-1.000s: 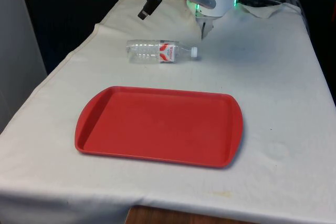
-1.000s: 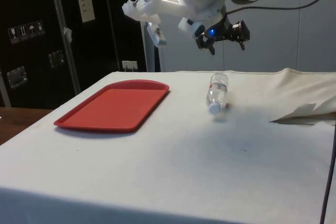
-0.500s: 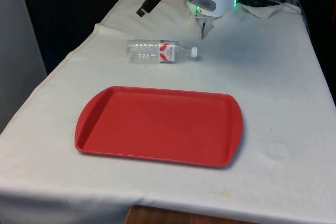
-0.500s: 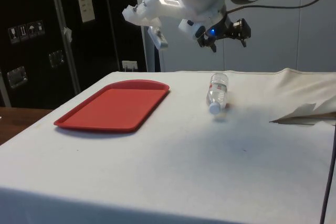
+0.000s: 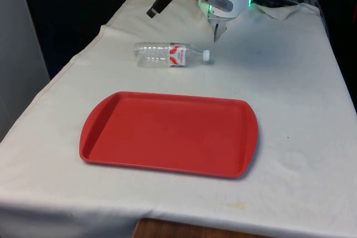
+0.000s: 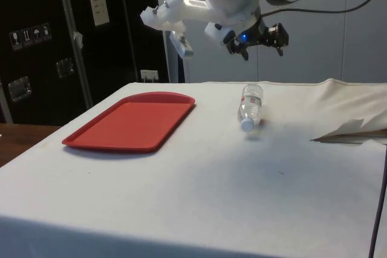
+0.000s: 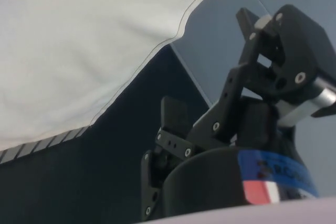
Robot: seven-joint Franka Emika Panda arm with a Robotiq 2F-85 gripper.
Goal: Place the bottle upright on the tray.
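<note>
Front view: clear water bottle lay on its side on counter, white cap toward front view's right, just beyond empty red tray; not yet lifted. Gripper hung high above, well apart, holding nothing.

Side view: gripper above bottle, likely staging for descent.

Wrist view: jaws' spread: cannot tell

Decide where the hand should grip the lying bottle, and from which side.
Likely the bottle at mid-body near its label, from above, fingers across its width. It lies flat on the cloth, cap toward the front view's right, so its round sides are free.
</note>
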